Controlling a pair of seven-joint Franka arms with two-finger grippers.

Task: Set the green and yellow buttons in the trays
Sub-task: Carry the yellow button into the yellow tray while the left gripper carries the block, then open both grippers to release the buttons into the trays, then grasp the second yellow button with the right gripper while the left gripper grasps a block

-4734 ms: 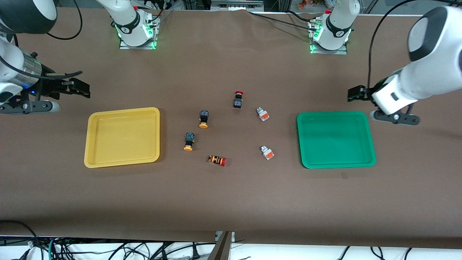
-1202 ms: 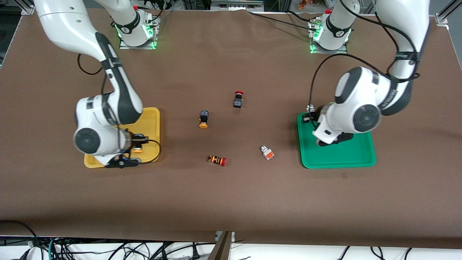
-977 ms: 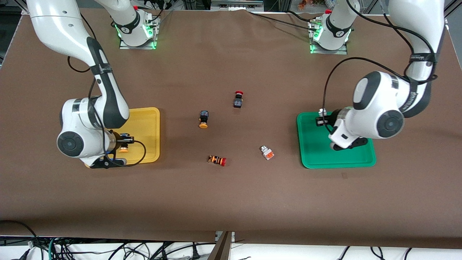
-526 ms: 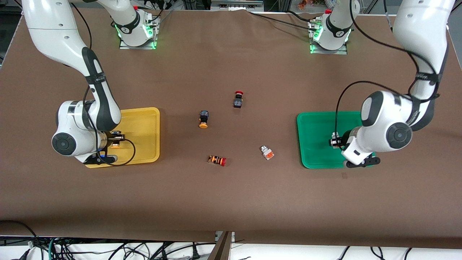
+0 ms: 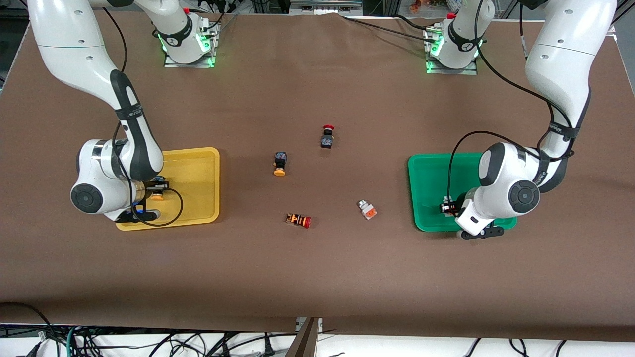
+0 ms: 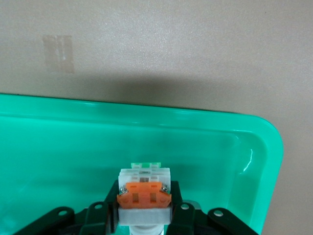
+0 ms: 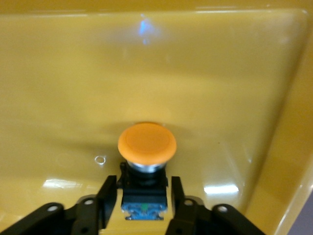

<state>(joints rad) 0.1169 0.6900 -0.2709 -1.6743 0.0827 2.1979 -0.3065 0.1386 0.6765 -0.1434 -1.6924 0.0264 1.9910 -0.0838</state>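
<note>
My left gripper (image 5: 449,208) is opening around a white-and-silver button with an orange part (image 5: 447,207), low over the green tray (image 5: 429,176) near its edge nearest the front camera. The left wrist view shows that button (image 6: 144,193) between the fingers above the tray floor (image 6: 73,156). My right gripper (image 5: 155,191) is open in the yellow tray (image 5: 198,168). A black-bodied yellow-capped button (image 7: 146,144) sits between its fingers with a small gap on each side. Another yellow-capped button (image 5: 280,163) and another white-and-orange button (image 5: 367,209) lie on the table between the trays.
A black-bodied red-capped switch (image 5: 327,136) lies farther from the front camera than the middle buttons. An orange-striped red-capped switch (image 5: 298,219) lies nearer. A tape mark (image 5: 474,241) is on the brown table just outside the green tray.
Both arms brought a button from the middle to a tray. The left gripper moved over the green tray toward its nearer edge. The right gripper settled in the yellow tray and its fingers parted.
</note>
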